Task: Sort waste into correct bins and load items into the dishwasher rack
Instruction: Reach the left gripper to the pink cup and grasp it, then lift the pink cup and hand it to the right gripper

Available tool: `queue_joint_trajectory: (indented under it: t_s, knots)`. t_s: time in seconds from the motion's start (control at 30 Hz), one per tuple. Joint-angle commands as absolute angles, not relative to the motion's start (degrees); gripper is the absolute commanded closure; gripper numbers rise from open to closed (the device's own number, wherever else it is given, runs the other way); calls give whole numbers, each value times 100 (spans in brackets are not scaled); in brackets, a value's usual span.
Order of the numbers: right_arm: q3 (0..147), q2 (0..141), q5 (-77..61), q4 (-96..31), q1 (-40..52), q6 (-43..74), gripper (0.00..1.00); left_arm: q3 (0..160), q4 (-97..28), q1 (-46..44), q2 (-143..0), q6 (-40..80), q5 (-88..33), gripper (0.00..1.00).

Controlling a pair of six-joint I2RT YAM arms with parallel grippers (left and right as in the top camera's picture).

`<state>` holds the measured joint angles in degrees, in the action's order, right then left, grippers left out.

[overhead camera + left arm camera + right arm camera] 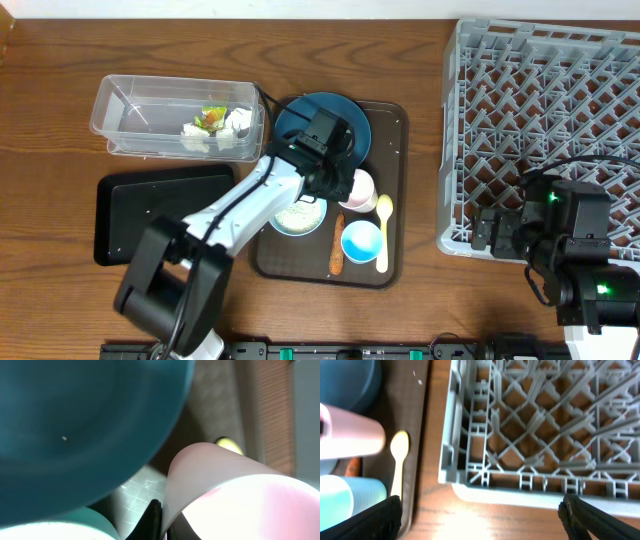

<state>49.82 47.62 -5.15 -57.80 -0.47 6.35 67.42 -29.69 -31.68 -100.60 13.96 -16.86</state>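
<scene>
Item: small pinkish-white cup on dark brown serving tray, beside dark blue plate.
left gripper jaws clamped on cup's rim; right gripper jaws apart beside grey plastic lattice rack.

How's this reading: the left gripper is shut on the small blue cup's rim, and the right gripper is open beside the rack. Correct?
Not quite. The left gripper is shut on the pinkish-white cup, at its rim, as the left wrist view shows. The small blue cup stands free in the overhead view. The right gripper is open beside the rack, as you said.
</scene>
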Motion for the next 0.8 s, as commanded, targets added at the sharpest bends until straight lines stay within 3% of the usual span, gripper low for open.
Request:
queue_joint_trajectory:
  t_s: [0.0,0.1,0.17,0.27,0.4,0.53,0.77]
  knots:
    - [5092,4768,-384,-5828,1,659,7,6851,-2965,-3030,-9327,1721,-1844,94]
    - [5092,4792,123,-5706,1,1122,8,6851,-2965,-2792,-8853,2053,-1844,94]
    - [5092,4814,285,-5551,1,1221,2,6851,-2967,-2574,-8619,2355,-1955,94]
    - [5092,4901,-115,-5221,1,1072,1,6851,-2899,-2180,-8473,2731,-2917,94]
    - [5092,5194,-2862,-4856,3,-720,1,6849,-2661,-1756,-8617,2630,-4737,94]
    - [5092,5662,-5481,-4947,3,-2241,1,6849,-2491,-1579,-8868,1601,-6434,94]
    - [5092,6254,-6810,-4818,3,-3120,1,6849,-2488,-1579,-9100,1267,-7496,94]
